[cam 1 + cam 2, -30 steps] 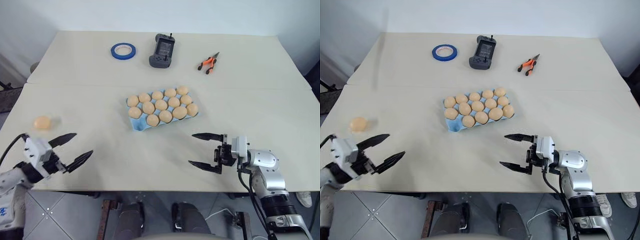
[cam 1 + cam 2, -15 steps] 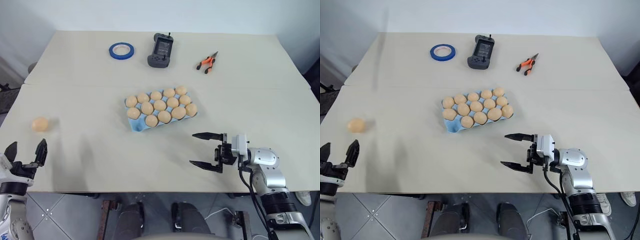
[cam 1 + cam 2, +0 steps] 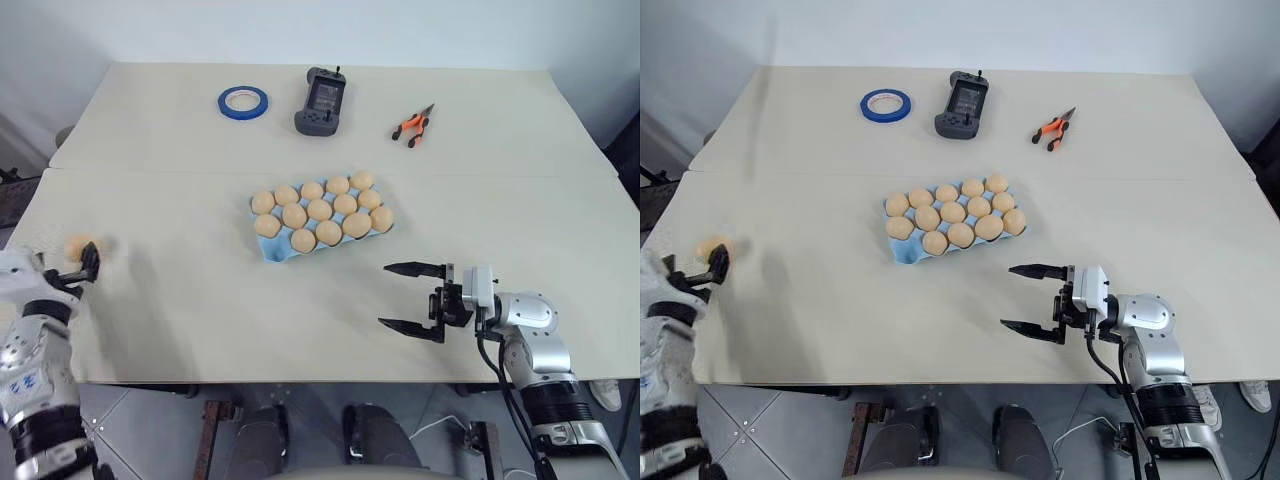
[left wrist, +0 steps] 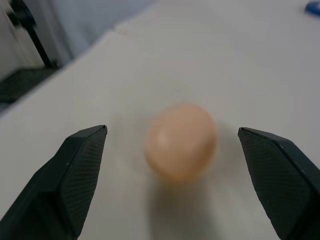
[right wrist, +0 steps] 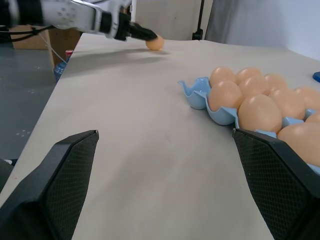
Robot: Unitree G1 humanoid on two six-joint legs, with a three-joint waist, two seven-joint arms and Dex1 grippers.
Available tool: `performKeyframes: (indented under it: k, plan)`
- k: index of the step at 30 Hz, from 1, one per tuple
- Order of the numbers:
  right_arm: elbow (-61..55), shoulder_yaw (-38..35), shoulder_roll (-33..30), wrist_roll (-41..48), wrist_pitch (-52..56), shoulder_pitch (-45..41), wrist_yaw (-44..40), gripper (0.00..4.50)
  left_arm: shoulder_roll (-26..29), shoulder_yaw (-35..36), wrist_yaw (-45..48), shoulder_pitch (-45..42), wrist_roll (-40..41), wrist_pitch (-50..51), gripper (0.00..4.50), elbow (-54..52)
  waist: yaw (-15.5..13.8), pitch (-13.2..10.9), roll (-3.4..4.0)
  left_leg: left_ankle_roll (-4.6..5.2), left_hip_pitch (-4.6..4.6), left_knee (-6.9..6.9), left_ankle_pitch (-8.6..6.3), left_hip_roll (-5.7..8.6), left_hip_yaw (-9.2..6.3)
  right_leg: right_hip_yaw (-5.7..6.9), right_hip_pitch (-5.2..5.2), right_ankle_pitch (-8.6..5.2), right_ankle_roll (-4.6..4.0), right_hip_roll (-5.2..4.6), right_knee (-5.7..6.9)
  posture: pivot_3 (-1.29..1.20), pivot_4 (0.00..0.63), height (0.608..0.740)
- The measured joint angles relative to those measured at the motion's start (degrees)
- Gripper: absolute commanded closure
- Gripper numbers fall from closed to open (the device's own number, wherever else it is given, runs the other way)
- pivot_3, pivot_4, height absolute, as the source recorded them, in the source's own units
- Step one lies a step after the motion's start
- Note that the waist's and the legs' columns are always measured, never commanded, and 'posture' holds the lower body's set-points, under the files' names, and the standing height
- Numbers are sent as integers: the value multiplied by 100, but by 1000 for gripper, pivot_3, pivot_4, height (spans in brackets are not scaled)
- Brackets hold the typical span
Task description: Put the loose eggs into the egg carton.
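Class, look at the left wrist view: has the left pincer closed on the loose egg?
No: the left pincer stands open, the loose egg untouched between its fingers.

both head views look steeply down over the whole surface (image 3: 200,300); the left wrist view sits close behind a loose egg (image 4: 181,141), which the right wrist view sees distantly.

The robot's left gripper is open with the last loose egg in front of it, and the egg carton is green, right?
Not quite: the egg carton is light blue, not green, as the left eye view shows. The rest holds: the left gripper is open, with the loose egg on the table between its fingers.
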State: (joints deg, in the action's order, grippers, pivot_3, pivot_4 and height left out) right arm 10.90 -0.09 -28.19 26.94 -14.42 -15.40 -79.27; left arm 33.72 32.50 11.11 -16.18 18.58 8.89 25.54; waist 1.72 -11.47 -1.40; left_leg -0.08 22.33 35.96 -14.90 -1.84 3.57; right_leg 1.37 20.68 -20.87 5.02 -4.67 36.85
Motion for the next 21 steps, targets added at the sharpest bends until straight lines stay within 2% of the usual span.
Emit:
performKeyframes:
  k: [3, 8, 10, 15, 19, 21]
  plan:
    - [-15, 1, 7, -1, 10, 11, 19, 0, 137, -219, 109, -286, -145, -6, 573, 412, -1, 0, 0, 0, 0, -1, -4, -2, 6, 6, 6, 0, 1, -1, 4, 0, 150, 740]
    - [-125, 5, 34, -3, 44, 72, 111, 0, 155, -337, 265, -609, -222, -256, 2181, 896, -9, 0, -1, 1, 2, 0, -6, -2, 6, 13, 8, 1, 2, -3, 3, 0, 150, 740]
    - [-179, 3, 34, -4, 48, 147, 147, 0, 156, -429, 376, -608, -264, -421, 2649, 886, -11, 0, -1, 0, 2, 1, -6, -3, 6, 13, 7, 1, 2, -2, 4, 0, 150, 740]
    - [-195, -7, 35, -46, 58, 284, 240, 0, 68, -1189, 1542, -678, -228, -803, 2649, -97, -60, 0, -3, 0, 5, 8, -5, 5, 2, 19, -1, 1, 2, -12, 0, 0, 150, 740]
    - [-199, -5, 37, -65, 56, 269, 269, 0, -214, -2354, 2705, -1113, -250, -828, 2649, -940, -97, 0, -3, -1, 4, 13, -1, 8, 16, 12, -8, 2, 3, -10, -10, 0, 150, 740]
    - [-197, -7, 37, -94, 53, 260, 301, 0, -361, -2882, 3236, -1316, -323, -854, 2649, -982, -83, 0, -2, 4, -1, 12, 3, 6, 26, 4, -6, 2, 4, -2, -6, 0, 150, 740]
